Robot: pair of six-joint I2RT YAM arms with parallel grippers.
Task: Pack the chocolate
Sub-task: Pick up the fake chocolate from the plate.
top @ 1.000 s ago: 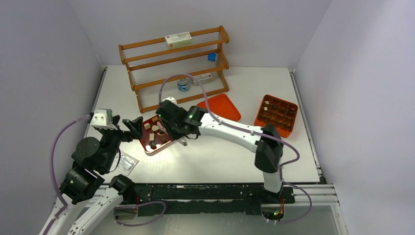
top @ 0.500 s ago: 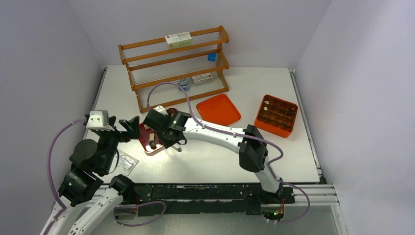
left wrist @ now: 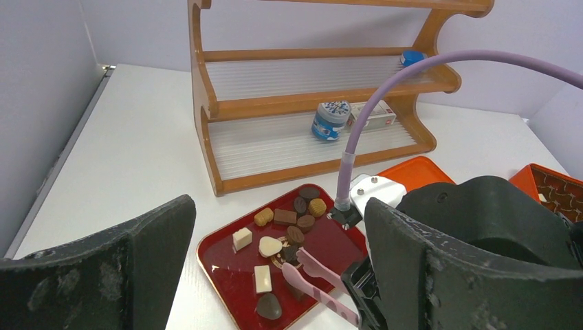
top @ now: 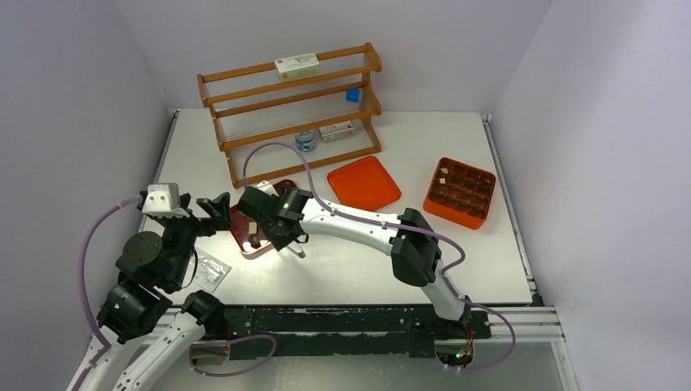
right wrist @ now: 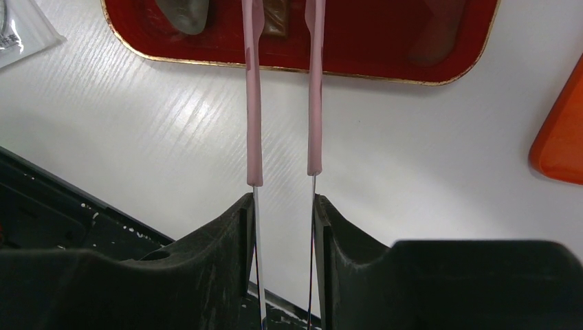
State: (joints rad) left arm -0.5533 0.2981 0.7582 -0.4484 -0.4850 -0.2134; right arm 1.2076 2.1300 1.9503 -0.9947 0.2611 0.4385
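Observation:
Several pieces of chocolate (left wrist: 282,234), dark brown, lighter brown and cream-white, lie loose on the dark red tray (left wrist: 337,237). My right gripper (right wrist: 284,206) is shut on the pink tongs (right wrist: 253,103), whose two arms stand apart. Their tips hang over the tray's near part, with a brown piece (right wrist: 277,22) between them at the frame's top edge. In the left wrist view the tongs (left wrist: 323,278) reach in from the right, beside a dark piece at the tray's middle. My left gripper (top: 213,210) stands wide open just left of the tray (top: 244,228), holding nothing.
An orange compartment box (top: 460,191) with a few pieces in it sits at the right, its orange lid (top: 363,182) lying beside it. A wooden rack (top: 291,106) with small items stands at the back. A clear plastic wrapper (top: 210,271) lies near the left arm.
My right arm has come down with the tongs, so its gripper now covers more of the red tray. The left gripper has shifted only slightly.

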